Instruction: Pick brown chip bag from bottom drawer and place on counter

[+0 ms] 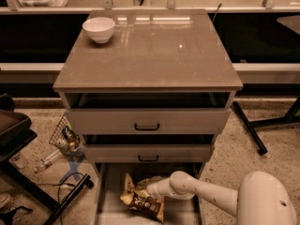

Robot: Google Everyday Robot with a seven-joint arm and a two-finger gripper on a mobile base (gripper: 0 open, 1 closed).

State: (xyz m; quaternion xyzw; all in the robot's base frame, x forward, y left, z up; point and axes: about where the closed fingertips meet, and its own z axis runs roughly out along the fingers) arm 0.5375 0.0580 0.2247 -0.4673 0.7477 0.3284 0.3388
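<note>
Gripper [150,191] at bag [141,202] top edge, bag lying in btm drawer [110,189], grip state can't tell; best: confirm firm hold, draw fwd clear of mid drawer [148,153], then raise to counter [145,55].

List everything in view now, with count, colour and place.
counter: one, glossy grey-brown, centre of view
bowl: one, white, counter's back left corner
upper drawers: two, grey-beige, black handles, under the counter
bottom drawer: one, grey, lowest, pulled out
brown chip bag: one, dark brown with tan edges, in the bottom drawer
wire basket: one, dark, left of the upper drawers
arm: one, white, reaching from lower right into the bottom drawer
gripper: one, white, at the bag's upper right edge
</note>
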